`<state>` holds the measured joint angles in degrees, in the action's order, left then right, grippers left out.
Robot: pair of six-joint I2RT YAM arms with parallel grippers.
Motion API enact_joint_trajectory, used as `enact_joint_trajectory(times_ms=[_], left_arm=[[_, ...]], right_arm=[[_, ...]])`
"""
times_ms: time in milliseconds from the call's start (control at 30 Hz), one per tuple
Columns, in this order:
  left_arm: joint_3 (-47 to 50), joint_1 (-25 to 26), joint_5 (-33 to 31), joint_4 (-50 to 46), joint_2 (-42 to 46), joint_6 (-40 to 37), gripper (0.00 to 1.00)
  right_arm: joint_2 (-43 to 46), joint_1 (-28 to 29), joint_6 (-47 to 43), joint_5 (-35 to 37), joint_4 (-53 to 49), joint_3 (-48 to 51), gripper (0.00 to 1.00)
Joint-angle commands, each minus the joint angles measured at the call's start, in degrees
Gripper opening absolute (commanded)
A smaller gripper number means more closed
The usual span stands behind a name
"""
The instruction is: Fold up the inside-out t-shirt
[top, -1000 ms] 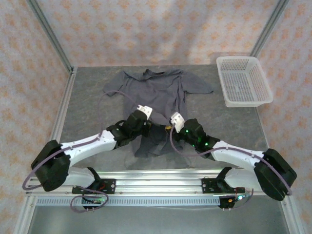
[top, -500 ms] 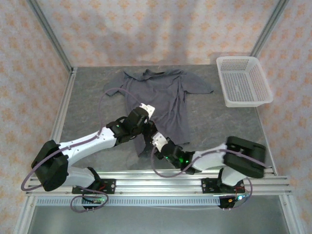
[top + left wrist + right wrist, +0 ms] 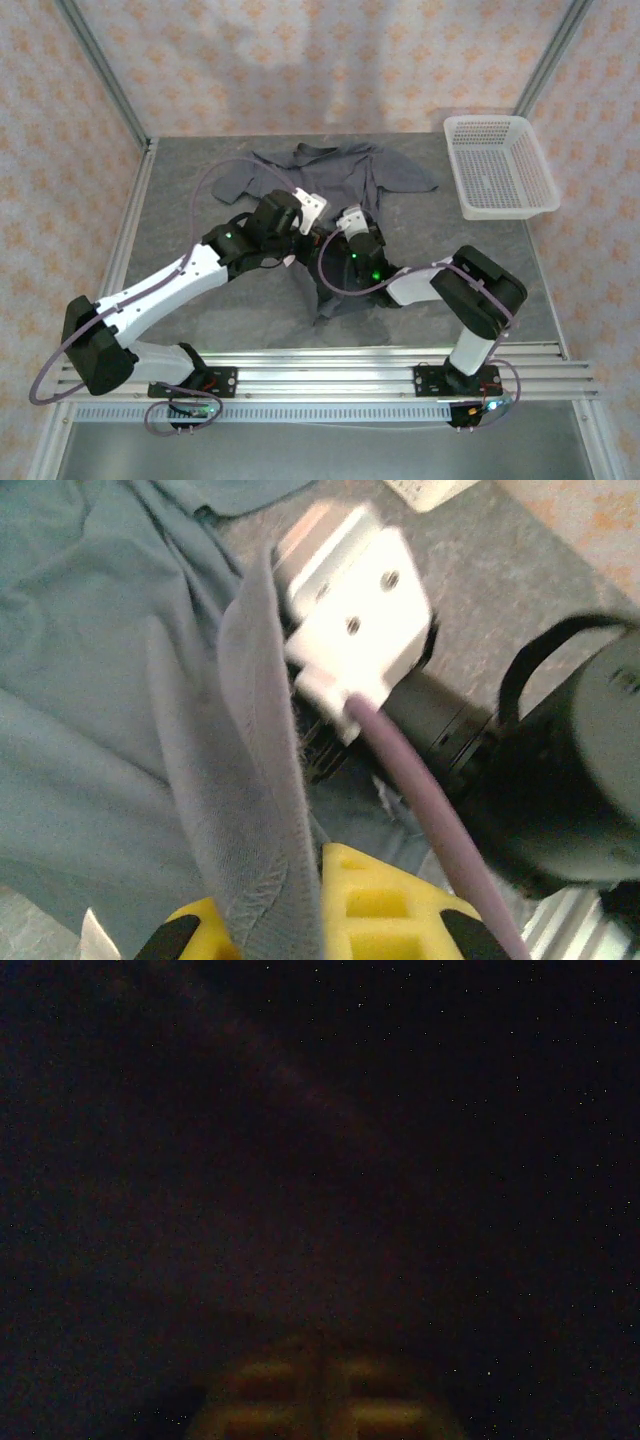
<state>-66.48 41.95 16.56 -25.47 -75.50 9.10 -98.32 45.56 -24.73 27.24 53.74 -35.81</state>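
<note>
The dark slate-grey t-shirt (image 3: 345, 175) lies spread on the grey table, its near part bunched up around both wrists. My left gripper (image 3: 312, 228) is shut on a fold of the shirt's stitched hem (image 3: 260, 810), which rises between its yellow fingers (image 3: 385, 900). My right gripper (image 3: 345, 232) sits right beside it, pushed in under the cloth. Its white camera block (image 3: 350, 610) and purple cable fill the left wrist view. The right wrist view is almost black, and its gripper (image 3: 320, 1390) shows faintly with the fingers pressed together; I cannot tell if cloth is between them.
A white mesh basket (image 3: 497, 165) stands at the back right of the table (image 3: 180, 220). Patterned walls and metal posts close in the back and sides. The aluminium rail (image 3: 320, 375) with both arm bases runs along the near edge.
The right arm swung from the near edge up into the middle of the shirt and its gripper shut. The left gripper carried the hem farther back, bunching the shirt's near part.
</note>
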Motion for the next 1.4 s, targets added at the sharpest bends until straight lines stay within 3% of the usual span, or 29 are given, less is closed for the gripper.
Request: enact_joint_trajectory(times_ms=[0, 167, 300, 433, 500, 533, 633, 733, 833, 933, 1000, 1133, 1367], left_arm=[[-5.58, -0.05, 3.80, -2.06, -0.39, 2.91, 0.00], [-10.81, -0.12, 5.62, -2.08, -1.53, 5.39, 0.00], [-11.10, -0.12, 6.46, -3.53, -1.21, 5.09, 0.00], [-10.34, -0.12, 13.27, -2.91, 0.69, 3.73, 0.00], [-10.64, -0.12, 14.73, -3.09, 1.86, 3.16, 0.00], [-10.98, -0.12, 14.68, -3.24, 2.36, 3.04, 0.00], [-13.20, -0.11, 15.29, -3.78, 2.69, 2.10, 0.00], [-16.51, -0.12, 14.92, -4.74, 1.95, 1.56, 0.00], [-19.24, -0.04, 18.92, -2.18, 1.08, 2.08, 0.00], [-22.72, -0.03, 20.28, -0.18, -0.74, 3.48, 0.00], [-25.20, 0.19, 21.71, -0.01, -2.36, 3.57, 0.00], [-28.91, 1.35, 22.93, -1.94, -4.01, 1.73, 0.00], [-27.70, 1.63, 23.89, 0.98, -2.12, 2.82, 0.00]], right_arm=[[-3.18, 7.66, -2.33, 0.37, 4.04, 1.78, 0.00], [-7.68, 15.92, -1.79, 5.55, 5.94, 0.74, 0.00], [-7.92, 13.24, -1.37, 3.24, 3.57, -1.16, 0.00], [-2.17, 3.10, 10.56, -10.58, -11.47, -4.36, 0.00], [-0.23, -2.75, 16.01, -19.47, -17.84, -6.16, 0.00], [0.12, -4.56, 17.61, -20.59, -19.75, -6.97, 0.00], [0.41, -7.51, 19.77, -25.90, -24.26, -8.83, 0.00], [-0.12, -6.77, 23.55, -34.15, -27.62, -10.56, 0.00], [-3.28, -4.15, 30.73, -35.27, -30.71, -12.97, 0.00], [-6.23, -2.75, 37.88, -31.92, -29.86, -14.05, 0.00], [-8.06, -3.79, 43.51, -31.61, -29.43, -15.19, 0.00], [-11.72, -8.03, 53.16, -38.18, -34.11, -19.51, 0.00], [-14.66, -2.61, 51.85, -36.19, -43.57, -22.87, 0.01]])
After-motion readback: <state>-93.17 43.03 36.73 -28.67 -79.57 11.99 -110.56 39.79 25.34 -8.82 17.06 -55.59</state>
